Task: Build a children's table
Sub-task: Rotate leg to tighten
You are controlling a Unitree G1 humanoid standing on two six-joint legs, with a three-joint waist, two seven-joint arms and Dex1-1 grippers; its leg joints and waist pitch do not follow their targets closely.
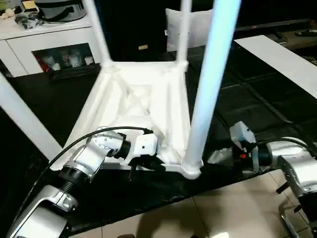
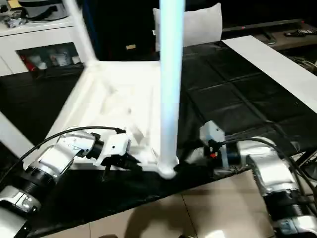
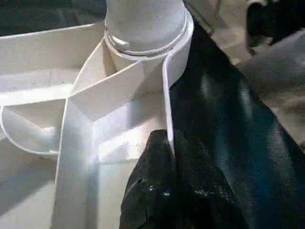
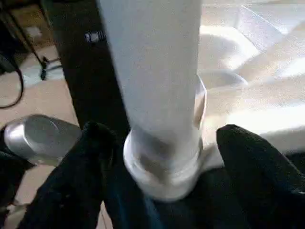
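- The children's table (image 1: 143, 99) lies upside down on a black sheet (image 1: 247, 99), its legs standing up from the corner sockets.
- The near leg (image 1: 210, 84) sits in its socket (image 4: 164, 164).
- The left hand (image 1: 143, 166) is pinched narrow on the table's near rim (image 3: 167, 95).
- The right hand (image 4: 162, 191) gapes wide, one finger each side of that socket.

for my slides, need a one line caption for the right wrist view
Open right hand straddling the base of a white leg seated in the upturned tabletop's corner socket.

Near leg (image 1: 210, 84) cut off at top; right tool (image 1: 223, 151) in plain view beside it
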